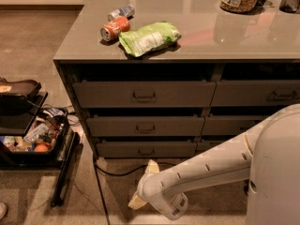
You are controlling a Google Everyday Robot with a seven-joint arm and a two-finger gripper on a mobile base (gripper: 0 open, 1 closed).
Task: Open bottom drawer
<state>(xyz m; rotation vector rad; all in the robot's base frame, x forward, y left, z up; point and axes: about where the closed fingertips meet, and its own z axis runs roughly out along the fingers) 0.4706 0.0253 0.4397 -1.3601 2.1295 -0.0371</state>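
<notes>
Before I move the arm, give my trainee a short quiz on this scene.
1. Fill in: on the countertop, the green snack bag lies beside a red ___.
2. True or false: the bottom drawer stands pulled fully out.
3. Where is the hand? A. on the countertop; B. low, in front of the bottom drawer; C. on the green snack bag.
Key: 1 soda can; 2 false; 3 B.
</notes>
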